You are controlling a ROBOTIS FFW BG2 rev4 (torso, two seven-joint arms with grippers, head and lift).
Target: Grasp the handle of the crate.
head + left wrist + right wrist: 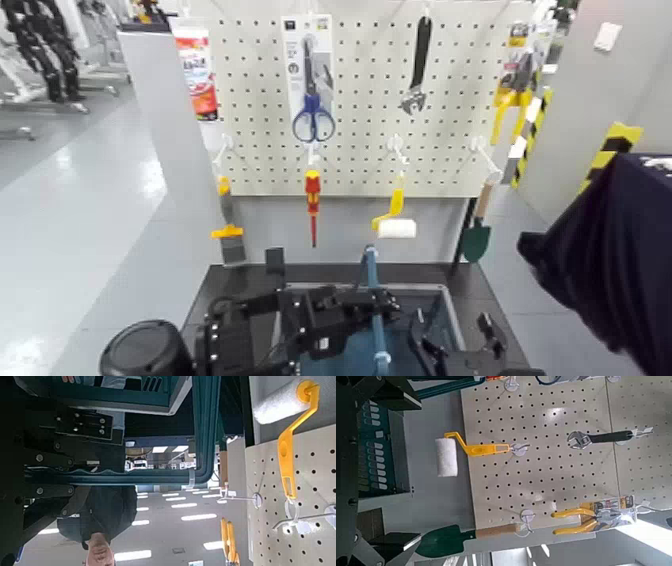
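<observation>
At the bottom of the head view, the left gripper (340,305) reaches in from the left over the crate (452,305), a blue-grey basket sitting on a dark tabletop (240,280). The handle (372,290), a thin blue-grey hoop, rises upright from the crate's middle and stands at the gripper's right-hand end, close against the fingertips; whether the fingers are closed on it or only beside it cannot be told. The right gripper (470,350) sits low at the crate's right front corner, apart from the handle, and its fingers are wide open. The left wrist view adds what the head view hides: the handle (208,431) runs as a narrow curved band just past the black gripper body, with the crate's thick rim (119,400) beside it. The right wrist view shows the crate's slatted side (376,447) close by. Behind the table stands a white pegboard (360,110). Hanging on it are blue-handled scissors (313,120), a red-and-yellow screwdriver (312,200), a yellow-handled paint roller (396,222), a green trowel (477,235), a scraper (228,235) and a dark wrench (418,70). A person in dark clothing (610,260) stands at the far right.
</observation>
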